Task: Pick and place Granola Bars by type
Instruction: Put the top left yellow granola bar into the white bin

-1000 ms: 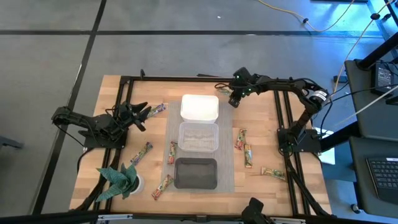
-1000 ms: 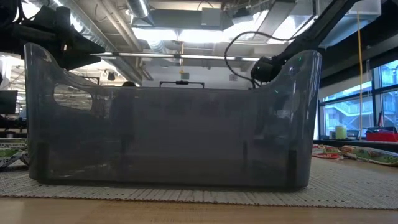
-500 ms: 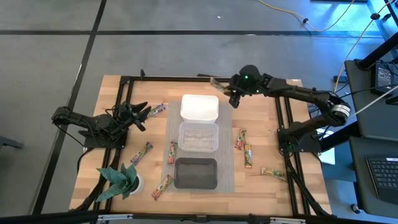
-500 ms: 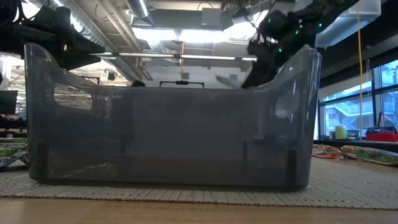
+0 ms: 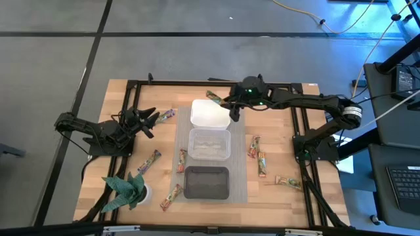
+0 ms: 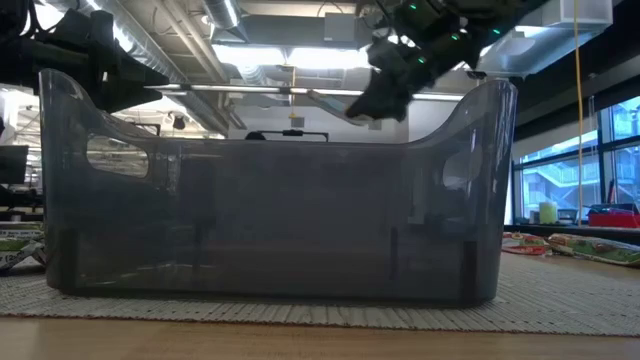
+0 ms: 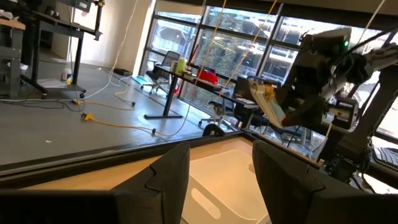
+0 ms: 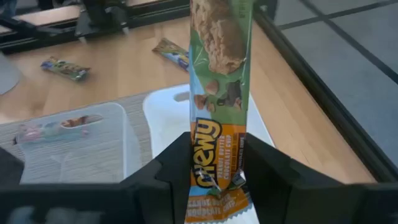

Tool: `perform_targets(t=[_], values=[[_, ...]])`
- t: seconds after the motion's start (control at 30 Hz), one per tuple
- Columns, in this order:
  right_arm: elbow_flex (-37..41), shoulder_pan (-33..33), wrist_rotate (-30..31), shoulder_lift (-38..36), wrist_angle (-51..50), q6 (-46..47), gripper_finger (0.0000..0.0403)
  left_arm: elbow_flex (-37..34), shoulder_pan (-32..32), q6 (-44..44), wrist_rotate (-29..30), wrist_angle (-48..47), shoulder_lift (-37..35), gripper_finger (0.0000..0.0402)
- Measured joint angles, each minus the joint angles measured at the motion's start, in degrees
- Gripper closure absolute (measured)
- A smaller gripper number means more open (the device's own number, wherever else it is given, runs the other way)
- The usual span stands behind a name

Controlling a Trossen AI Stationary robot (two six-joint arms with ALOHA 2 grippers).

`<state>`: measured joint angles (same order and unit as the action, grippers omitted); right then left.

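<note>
Wooden table (image 5: 275,196) under mat (image 5: 239,190), bars (image 5: 261,163)

Right gripper (image 5: 226,100) holds a bar (image 5: 214,97) above the white tub (image 5: 210,114).

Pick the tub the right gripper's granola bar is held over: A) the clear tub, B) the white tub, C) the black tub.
B: the right gripper, shut on the green Chewy bar, is at the white tub's edge, and the right wrist view shows white beneath the bar.
</note>
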<state>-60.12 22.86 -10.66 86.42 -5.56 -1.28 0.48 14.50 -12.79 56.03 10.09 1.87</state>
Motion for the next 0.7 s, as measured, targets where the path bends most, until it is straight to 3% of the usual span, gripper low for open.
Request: perform_targets(t=[0.3,0.7], values=[[-18.2,-0.5,0.2,13.2,-19.6,-5.7,0.0267,0.0,0.0,0.0,0.0,0.0,0.0,0.0233],[-21.2,-2.2,1.6,25.2,-23.6,-11.2,0.0267,0.0,0.0,0.0,-0.1,0.0,0.0,0.0233]])
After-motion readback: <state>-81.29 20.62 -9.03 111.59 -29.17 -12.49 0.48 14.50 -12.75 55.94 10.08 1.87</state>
